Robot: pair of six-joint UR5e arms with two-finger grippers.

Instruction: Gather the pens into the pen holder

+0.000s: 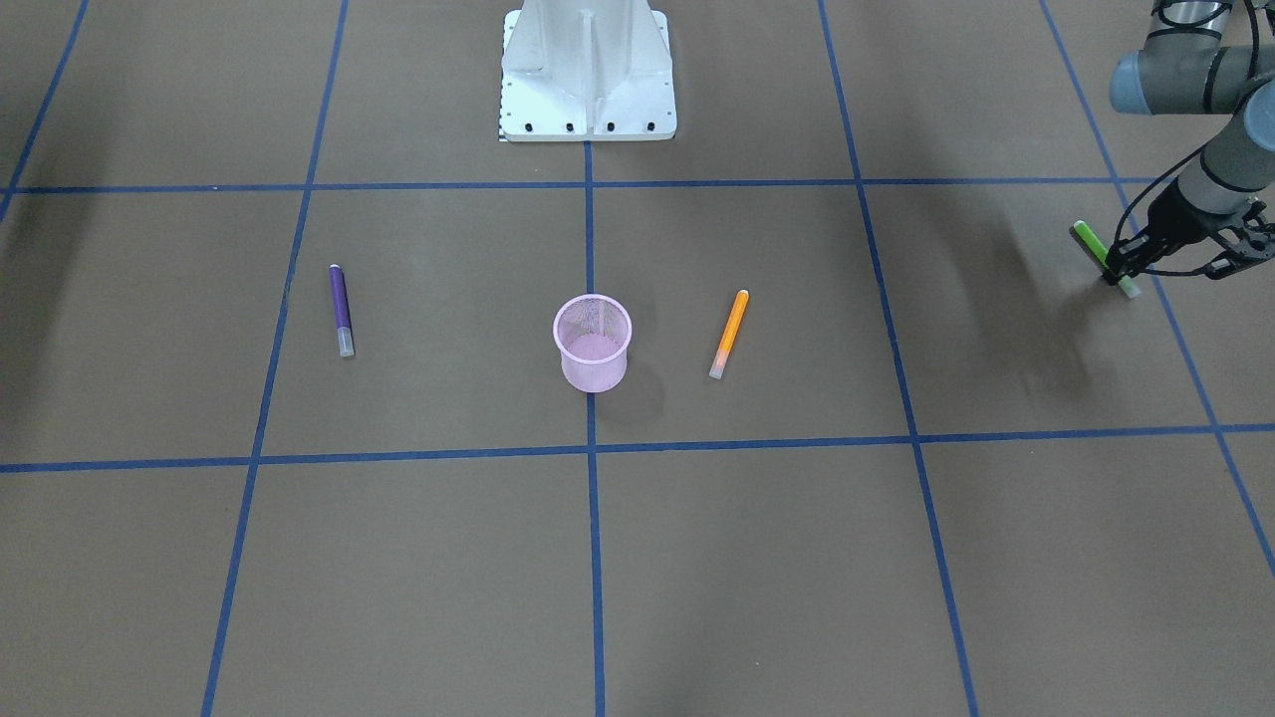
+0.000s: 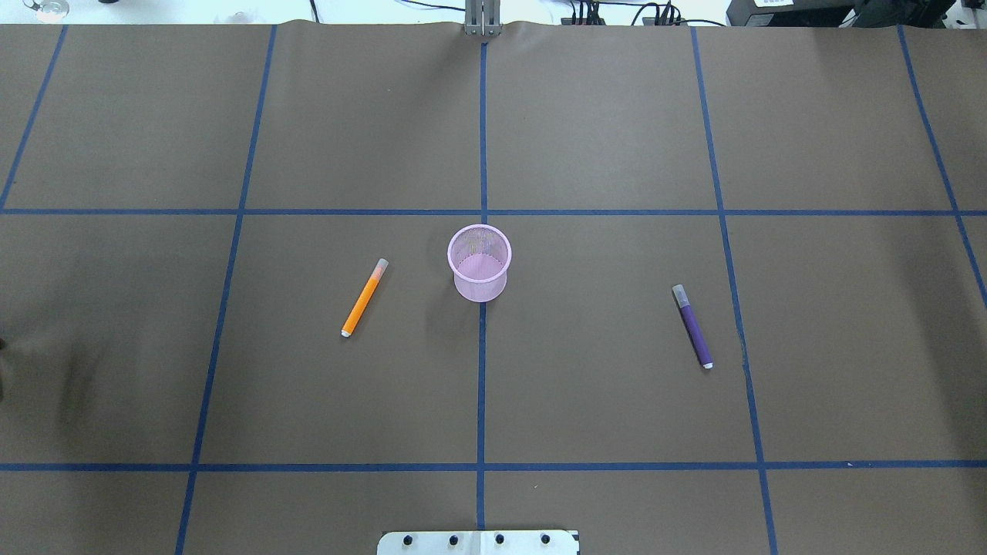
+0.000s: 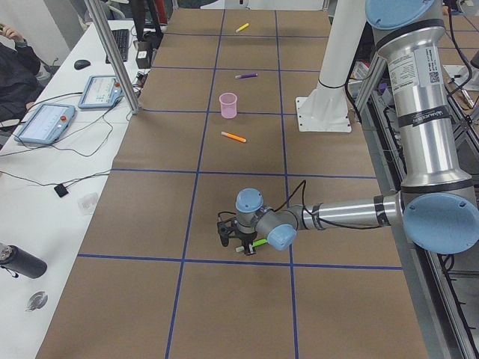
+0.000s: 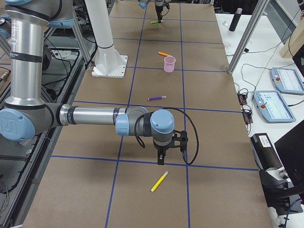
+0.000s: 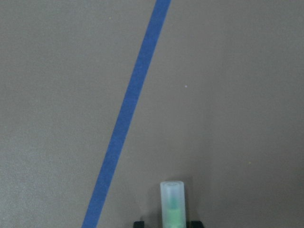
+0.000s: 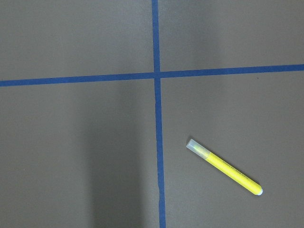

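The pink mesh pen holder (image 1: 592, 342) stands upright at the table's middle, also in the overhead view (image 2: 479, 262). An orange pen (image 1: 729, 334) and a purple pen (image 1: 342, 310) lie on either side of it. My left gripper (image 1: 1114, 274) is down at the table, far out on my left. Its jaws are closed in on a green pen (image 5: 172, 202) near its pale cap. My right gripper (image 4: 161, 159) hovers well above and beside a yellow pen (image 6: 223, 166) lying flat. The right gripper is open.
The white robot base (image 1: 588, 70) stands at the robot's edge of the table. Blue tape lines (image 5: 128, 114) cross the brown table cover. A side desk holds tablets (image 3: 45, 120), cables and a black bottle (image 3: 19, 262).
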